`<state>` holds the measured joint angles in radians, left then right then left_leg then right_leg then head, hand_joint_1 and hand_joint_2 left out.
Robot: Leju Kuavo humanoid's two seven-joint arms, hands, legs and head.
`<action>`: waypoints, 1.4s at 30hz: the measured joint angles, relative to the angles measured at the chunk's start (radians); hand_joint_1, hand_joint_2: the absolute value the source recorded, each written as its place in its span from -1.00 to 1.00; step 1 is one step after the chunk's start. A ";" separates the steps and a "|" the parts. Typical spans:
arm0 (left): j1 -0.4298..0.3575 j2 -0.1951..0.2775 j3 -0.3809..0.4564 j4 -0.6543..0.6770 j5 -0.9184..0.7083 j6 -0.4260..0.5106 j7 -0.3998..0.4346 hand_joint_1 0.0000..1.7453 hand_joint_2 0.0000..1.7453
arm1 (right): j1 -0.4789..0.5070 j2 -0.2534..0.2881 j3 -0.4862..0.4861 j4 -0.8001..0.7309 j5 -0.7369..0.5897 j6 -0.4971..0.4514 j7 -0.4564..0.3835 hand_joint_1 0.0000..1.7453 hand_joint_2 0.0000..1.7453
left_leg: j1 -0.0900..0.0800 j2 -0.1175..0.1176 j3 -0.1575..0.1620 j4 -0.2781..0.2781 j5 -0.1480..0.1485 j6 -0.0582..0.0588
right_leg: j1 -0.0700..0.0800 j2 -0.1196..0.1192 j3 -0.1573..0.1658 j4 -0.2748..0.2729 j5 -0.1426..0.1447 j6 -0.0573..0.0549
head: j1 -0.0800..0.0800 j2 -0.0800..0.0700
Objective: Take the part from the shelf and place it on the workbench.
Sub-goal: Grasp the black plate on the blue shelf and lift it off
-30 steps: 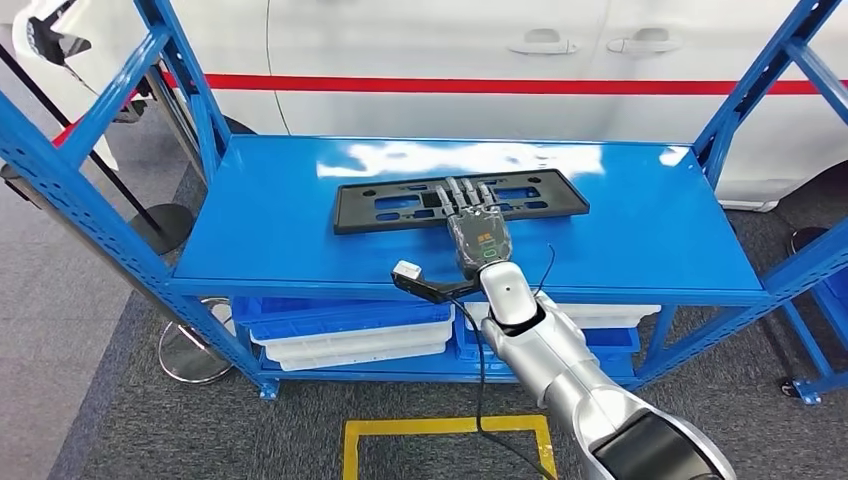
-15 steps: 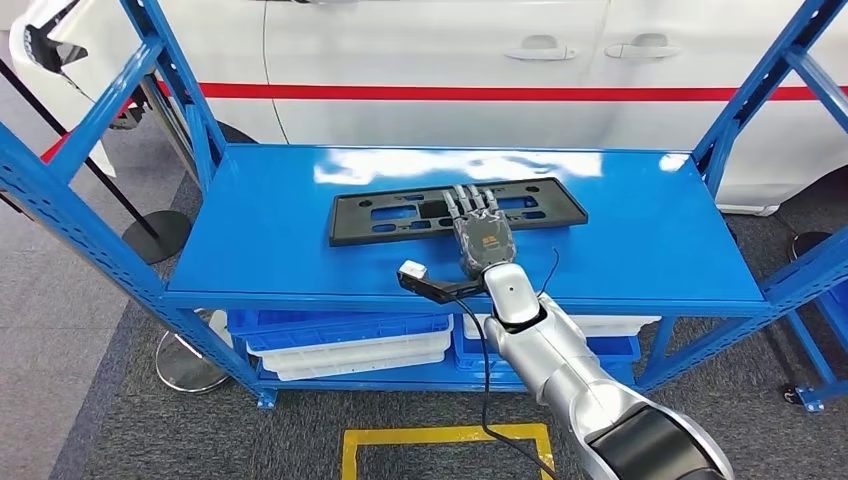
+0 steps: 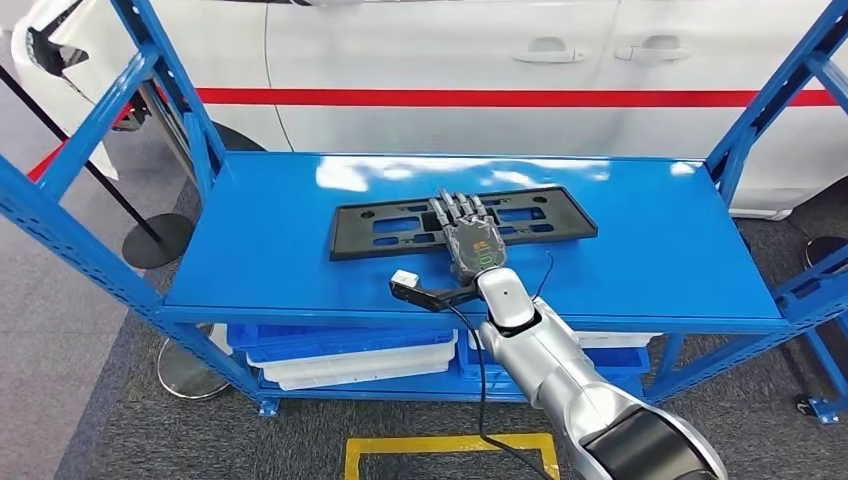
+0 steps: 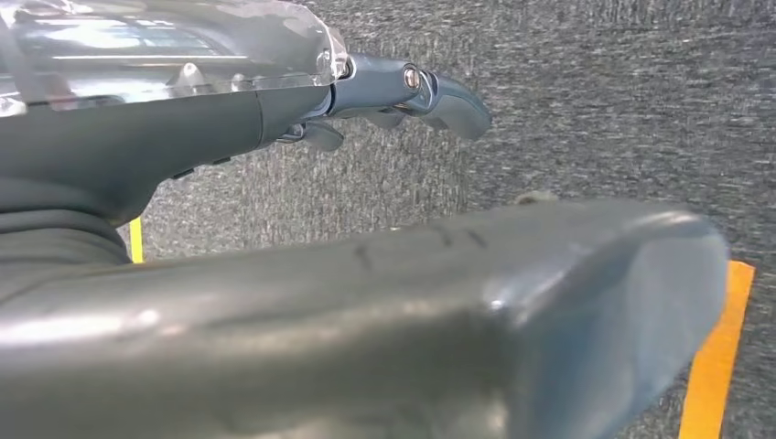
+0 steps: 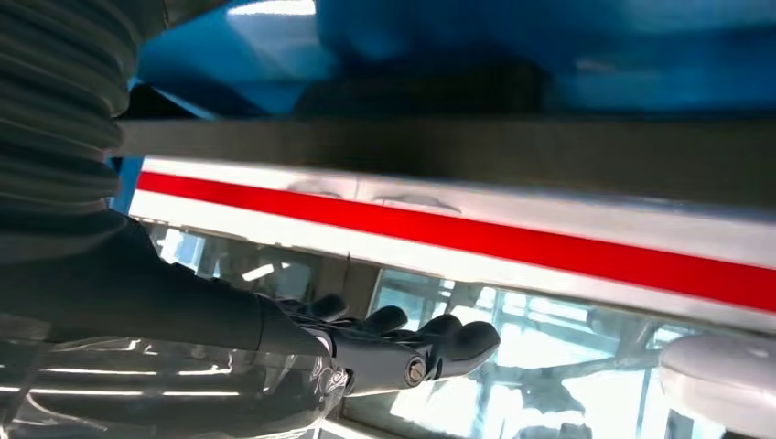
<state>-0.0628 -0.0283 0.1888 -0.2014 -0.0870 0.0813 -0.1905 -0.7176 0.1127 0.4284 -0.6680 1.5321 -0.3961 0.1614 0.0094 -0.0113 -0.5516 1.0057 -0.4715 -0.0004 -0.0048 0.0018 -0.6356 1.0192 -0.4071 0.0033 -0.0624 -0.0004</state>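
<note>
Reaching over the shelf (image 3: 300,260), your right hand (image 3: 470,235) is resting flat, fingers spread, on the part (image 3: 380,225), which is still lying mid-shelf as it did a second ago. You are holding contact without closing a grip yet, so the lift is pending. Your left hand (image 4: 403,91) is hanging over the floor, fingers loosely extended, holding nothing.

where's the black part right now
In the head view the black part lies flat near the middle of the blue shelf, with the right hand over its middle and a white car behind.
</note>
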 joint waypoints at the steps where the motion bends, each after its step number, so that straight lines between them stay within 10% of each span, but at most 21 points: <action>1: 0.000 0.001 0.000 0.000 0.000 0.000 0.001 -1.00 -1.00 | -0.001 0.003 0.000 0.002 0.000 0.001 0.002 -0.10 1.00 | 0.001 0.001 0.001 -0.001 -0.003 -0.006 | -0.001 0.000 0.002 -0.001 -0.002 -0.006 | 0.000 0.000; 3: 0.001 0.002 0.000 0.000 0.001 0.000 0.001 -1.00 -1.00 | -0.009 0.008 0.000 0.010 -0.003 0.007 0.011 0.90 1.00 | 0.002 0.003 -0.005 0.026 -0.024 -0.017 | -0.005 0.001 0.012 -0.009 -0.005 -0.018 | 0.000 0.000; 8: 0.004 0.004 0.000 0.000 0.001 0.000 -0.001 -1.00 -1.00 | -0.024 0.020 0.000 0.056 -0.014 0.026 0.024 1.00 1.00 | 0.004 0.006 -0.156 0.303 -0.122 -0.030 | 0.000 -0.002 0.029 -0.012 -0.018 -0.036 | 0.000 0.000; 13: 0.004 0.006 0.000 0.000 0.003 0.000 -0.001 -1.00 -1.00 | -0.029 0.031 0.000 0.086 -0.017 0.030 0.024 1.00 1.00 | -0.001 0.007 -0.057 0.043 0.036 -0.011 | 0.007 0.002 0.044 -0.007 -0.033 -0.027 | 0.000 0.000; 18: 0.004 0.005 0.001 0.000 0.005 0.000 -0.001 -1.00 -1.00 | -0.032 0.041 0.000 0.101 -0.018 0.033 0.023 1.00 1.00 | 0.002 0.005 -0.040 -0.001 0.042 0.016 | 0.009 0.001 0.035 0.012 -0.051 -0.003 | 0.000 0.000; 22: 0.002 0.005 0.002 0.000 0.006 0.000 -0.001 -1.00 -1.00 | -0.028 0.044 0.000 0.106 -0.018 0.032 0.018 1.00 1.00 | 0.005 0.006 -0.037 -0.005 0.043 0.027 | 0.000 0.001 -0.073 0.232 -0.155 0.013 | 0.000 0.000; 24: 0.004 0.005 0.002 0.000 0.006 0.000 -0.003 -1.00 -1.00 | -0.024 0.045 0.000 0.107 -0.019 0.028 0.015 1.00 1.00 | 0.005 0.005 -0.034 -0.004 0.040 0.026 | -0.007 0.000 -0.102 0.276 -0.147 0.017 | 0.000 0.000; 29: 0.005 0.004 0.006 0.000 0.006 0.000 -0.010 -1.00 -1.00 | -0.021 0.047 0.000 0.101 -0.030 0.007 0.006 1.00 1.00 | 0.002 0.000 -0.023 0.004 0.024 0.007 | -0.009 0.000 0.019 0.014 -0.022 0.009 | 0.000 0.000; 34: 0.005 0.004 0.011 0.000 0.003 0.006 -0.013 -1.00 -1.00 | 0.000 0.050 -0.011 0.049 -0.102 -0.054 -0.046 1.00 1.00 | 0.006 0.004 -0.035 0.043 -0.009 -0.021 | -0.007 0.002 0.030 -0.008 -0.022 -0.022 | 0.000 0.000; 37: 0.006 0.003 0.012 0.000 0.000 0.009 -0.016 -1.00 -1.00 | 0.022 0.050 -0.034 -0.035 -0.175 -0.097 -0.098 1.00 1.00 | 0.008 0.006 -0.122 0.230 -0.097 -0.027 | -0.004 0.001 0.034 -0.010 -0.024 -0.033 | 0.000 0.000; 39: 0.008 0.004 0.013 0.000 -0.005 0.012 -0.017 -1.00 -1.00 | 0.053 0.050 -0.052 -0.119 -0.243 -0.120 -0.144 1.00 1.00 | 0.008 0.006 -0.157 0.294 -0.103 -0.028 | 0.000 0.002 0.037 -0.009 -0.027 -0.035 | 0.000 0.000; 42: 0.010 0.004 0.014 0.000 -0.015 0.021 -0.021 -1.00 0.50 | 0.100 0.049 -0.076 -0.313 -0.368 -0.148 -0.213 1.00 1.00 | 0.008 0.006 -0.088 0.132 -0.005 -0.018 | 0.002 0.004 0.042 -0.002 -0.035 -0.031 | 0.000 0.000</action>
<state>-0.0531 -0.0248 0.2028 -0.2014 -0.1020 0.1024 -0.2116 -0.6179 0.1621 0.3519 -0.9809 1.1637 -0.5444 -0.0514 0.0170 -0.0053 -0.6395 1.1381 -0.4770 -0.0188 -0.0026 0.0060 -0.5937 1.0168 -0.4420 -0.0276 -0.0626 -0.0004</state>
